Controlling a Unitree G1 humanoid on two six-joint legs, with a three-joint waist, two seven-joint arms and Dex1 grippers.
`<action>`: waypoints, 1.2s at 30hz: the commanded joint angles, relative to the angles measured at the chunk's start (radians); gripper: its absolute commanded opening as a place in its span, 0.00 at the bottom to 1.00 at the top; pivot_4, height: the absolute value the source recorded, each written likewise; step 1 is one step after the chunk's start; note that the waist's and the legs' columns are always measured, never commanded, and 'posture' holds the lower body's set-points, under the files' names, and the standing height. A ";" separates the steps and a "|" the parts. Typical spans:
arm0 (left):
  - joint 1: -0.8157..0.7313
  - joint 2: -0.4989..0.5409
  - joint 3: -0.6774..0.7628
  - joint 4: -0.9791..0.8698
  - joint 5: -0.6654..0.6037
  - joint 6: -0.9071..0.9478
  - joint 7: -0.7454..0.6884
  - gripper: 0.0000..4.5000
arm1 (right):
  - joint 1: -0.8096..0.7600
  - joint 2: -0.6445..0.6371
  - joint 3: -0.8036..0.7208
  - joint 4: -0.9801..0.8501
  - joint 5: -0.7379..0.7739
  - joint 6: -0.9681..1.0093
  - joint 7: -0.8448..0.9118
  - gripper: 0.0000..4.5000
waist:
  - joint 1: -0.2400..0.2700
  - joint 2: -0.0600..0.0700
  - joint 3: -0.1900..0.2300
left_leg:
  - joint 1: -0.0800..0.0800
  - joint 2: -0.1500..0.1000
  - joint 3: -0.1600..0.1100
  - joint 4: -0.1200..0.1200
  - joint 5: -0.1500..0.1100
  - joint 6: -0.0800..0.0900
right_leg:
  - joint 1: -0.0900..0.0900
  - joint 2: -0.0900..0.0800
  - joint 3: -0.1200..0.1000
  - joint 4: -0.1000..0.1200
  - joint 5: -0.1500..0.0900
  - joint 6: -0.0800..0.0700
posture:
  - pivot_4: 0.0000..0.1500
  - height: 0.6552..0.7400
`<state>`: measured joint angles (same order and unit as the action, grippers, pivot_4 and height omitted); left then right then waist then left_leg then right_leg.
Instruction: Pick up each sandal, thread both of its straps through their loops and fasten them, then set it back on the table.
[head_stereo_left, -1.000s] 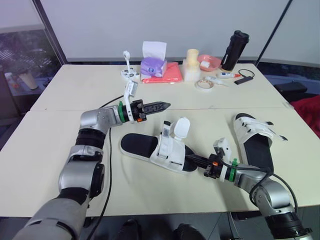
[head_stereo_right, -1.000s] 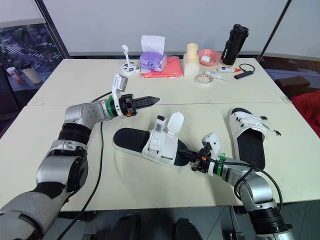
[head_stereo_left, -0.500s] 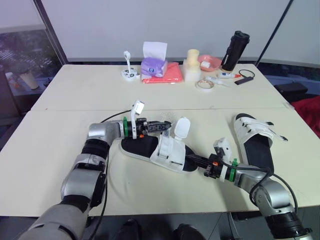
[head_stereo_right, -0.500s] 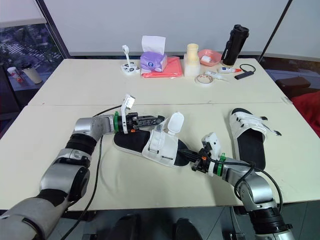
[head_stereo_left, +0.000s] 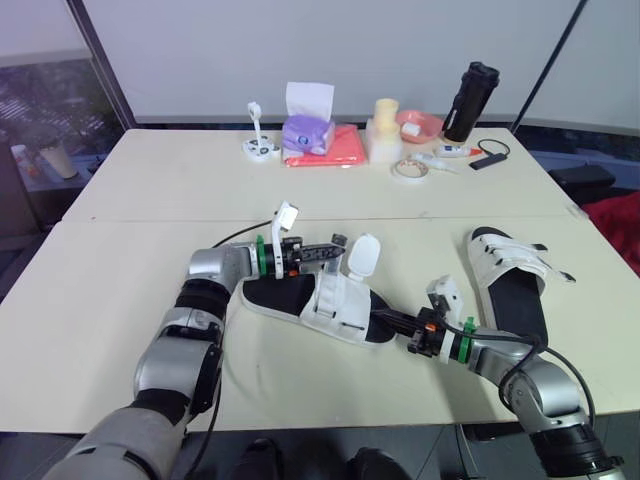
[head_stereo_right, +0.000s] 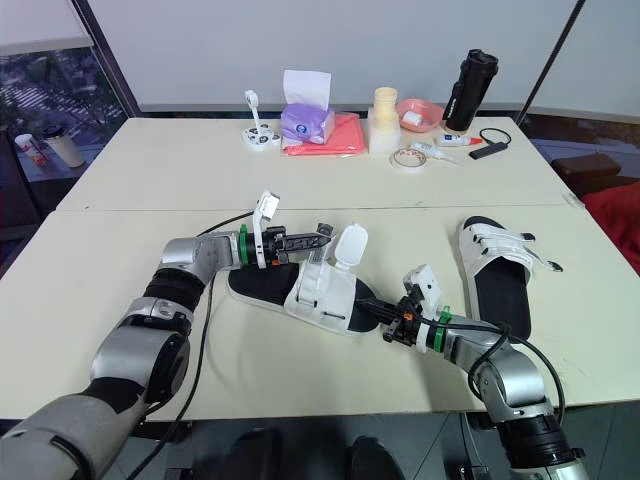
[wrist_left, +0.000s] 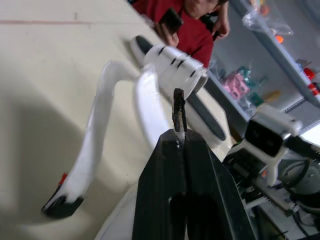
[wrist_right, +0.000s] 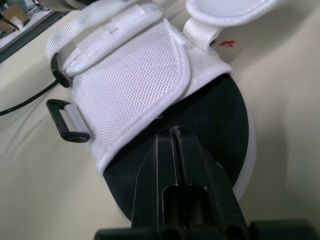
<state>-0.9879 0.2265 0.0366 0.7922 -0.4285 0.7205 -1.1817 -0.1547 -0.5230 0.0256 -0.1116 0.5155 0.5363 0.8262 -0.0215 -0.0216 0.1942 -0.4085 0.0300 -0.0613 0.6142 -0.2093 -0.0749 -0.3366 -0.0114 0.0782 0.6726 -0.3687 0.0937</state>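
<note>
A white-strapped sandal (head_stereo_left: 275, 290) with a black footbed lies on the table's near middle, one strap flap (head_stereo_left: 362, 255) standing up. My left gripper (head_stereo_left: 330, 246) is shut on the dark end of one of the sandal's straps, holding it just above the white upper (head_stereo_left: 335, 300). At the sandal's near end, my right gripper (head_stereo_left: 388, 320) is shut, its tips resting on the black footbed (wrist_right: 220, 115). A black loop (wrist_right: 65, 122) hangs at the side of the upper. The other sandal (head_stereo_left: 510, 275) lies at the right with its straps across it.
At the back of the table stand a purple tissue box (head_stereo_left: 306, 130), a red cloth (head_stereo_left: 335, 148), a yellow cup (head_stereo_left: 384, 125), a pink bowl (head_stereo_left: 420, 123), a tape roll (head_stereo_left: 408, 168) and a black bottle (head_stereo_left: 470, 100). A person in red (wrist_left: 200, 30) holds a phone beyond the table.
My left gripper came down from above the table to the sandal, opened wide, then shut on the strap's end. The right arm has not moved.
</note>
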 joint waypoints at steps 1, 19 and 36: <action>-0.023 0.004 0.052 -0.081 -0.067 0.017 -0.033 0.01 | 0.024 0.012 0.025 0.066 -0.048 0.025 -0.035 0.00 | -0.001 0.000 0.000 | 0.000 0.000 0.000 0.000 0.000 0.000 | 0.000 0.000 0.000 0.000 0.000 0.000 | 1.00 1.00; -0.032 -0.006 -0.082 0.113 0.134 -0.145 0.037 0.01 | 0.034 0.023 0.027 0.060 -0.049 0.024 -0.043 0.00 | 0.000 -0.001 -0.001 | 0.001 0.000 0.000 0.000 0.000 0.000 | 0.000 0.000 0.000 0.001 0.000 0.000 | 1.00 1.00; -0.005 0.101 0.075 -0.090 0.017 -0.008 0.024 0.99 | 0.023 0.001 -0.001 0.034 -0.040 0.021 -0.039 0.00 | -0.009 -0.001 -0.002 | 0.000 0.000 0.000 0.000 0.000 0.000 | -0.001 0.000 0.000 0.002 0.000 0.000 | 1.00 1.00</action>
<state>-0.9958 0.3082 0.0769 0.7655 -0.3749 0.6817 -1.1502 -0.1569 -0.5032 0.0229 -0.1089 0.5137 0.5292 0.8096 -0.0308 -0.0230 0.1925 -0.4083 0.0304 -0.0614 0.6141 -0.2092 -0.0750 -0.3373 -0.0114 0.0783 0.6746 -0.3687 0.0937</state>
